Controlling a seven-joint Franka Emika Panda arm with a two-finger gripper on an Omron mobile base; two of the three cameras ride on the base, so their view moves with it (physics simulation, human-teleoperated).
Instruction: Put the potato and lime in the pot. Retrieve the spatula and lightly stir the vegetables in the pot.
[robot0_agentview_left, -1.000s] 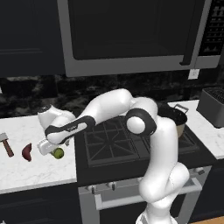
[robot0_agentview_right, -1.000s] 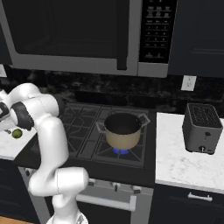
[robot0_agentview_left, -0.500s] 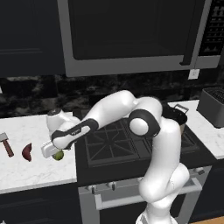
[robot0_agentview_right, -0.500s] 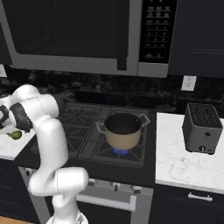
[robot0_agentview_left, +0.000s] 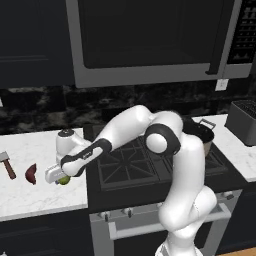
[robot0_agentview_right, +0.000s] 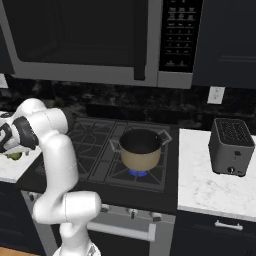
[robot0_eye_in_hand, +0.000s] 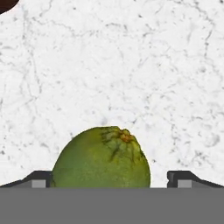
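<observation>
The yellow-green lime (robot0_eye_in_hand: 101, 162) lies on the white marble counter (robot0_agentview_left: 30, 197), left of the stove. My gripper (robot0_agentview_left: 60, 176) is down over it, open, one dark fingertip (robot0_eye_in_hand: 39, 178) on each side with a gap to the fruit. The lime (robot0_agentview_left: 64, 179) peeks out under the hand, and also shows at the left edge as the lime (robot0_agentview_right: 15, 155). The reddish-brown potato (robot0_agentview_left: 31, 173) lies just left of it. Further left is the spatula (robot0_agentview_left: 7, 164) with its wooden handle. The tan pot (robot0_agentview_right: 141, 150) stands on a lit burner; the pot (robot0_agentview_left: 204, 134) is partly behind my arm.
The black stove (robot0_agentview_left: 130, 167) lies between the left counter and the right counter. A dark toaster (robot0_agentview_right: 231, 146) stands on the right counter. A microwave (robot0_agentview_right: 85, 40) hangs low above the stove.
My hand has come down and a little nearer the counter's front, settling around the lime. The jaws have stayed wide. The lime has shifted a little left and toward the counter's front; potato and spatula have not moved.
</observation>
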